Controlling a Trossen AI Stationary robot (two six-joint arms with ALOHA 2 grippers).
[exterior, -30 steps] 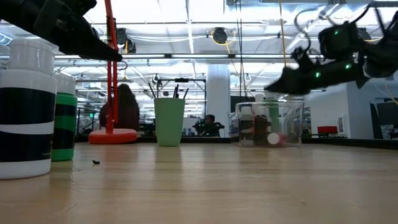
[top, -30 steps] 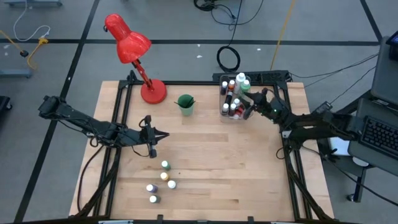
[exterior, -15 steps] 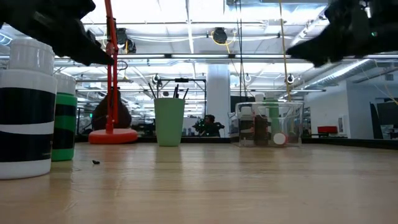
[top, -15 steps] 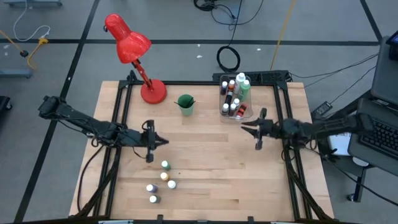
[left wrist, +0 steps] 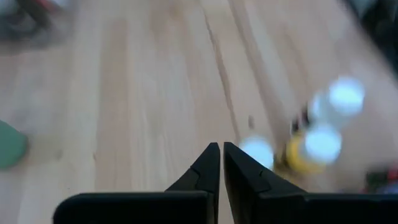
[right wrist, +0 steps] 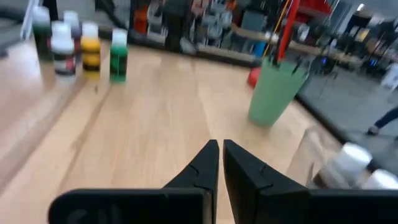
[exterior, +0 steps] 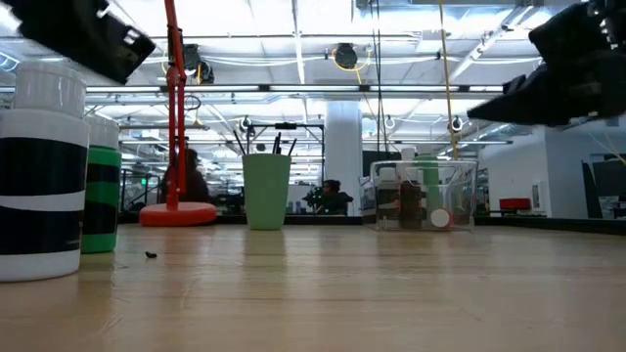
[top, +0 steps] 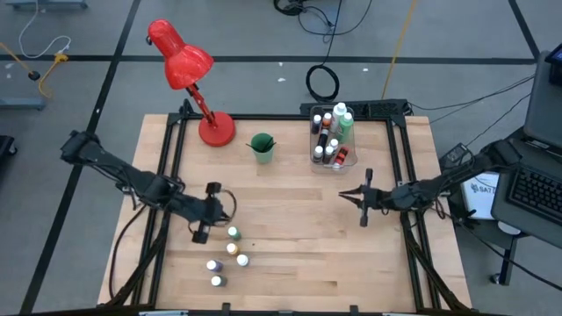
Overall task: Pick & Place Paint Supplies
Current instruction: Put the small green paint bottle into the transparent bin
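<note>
Risk of toppling: left tool (top: 230,213), fingers pressed together, empty, hovers beside paint bottles (top: 230,249) clustered on tabletop (top: 299,228); neighbours may be knocked. Right tool (top: 344,195) likewise pressed together, empty, mid-tabletop

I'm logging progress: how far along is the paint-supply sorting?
Several bottles already stand in the clear bin. Nothing is in hand: the left gripper hangs shut by the loose small bottles, and the right gripper is shut and empty mid-table. Those loose bottles are what is left.
</note>
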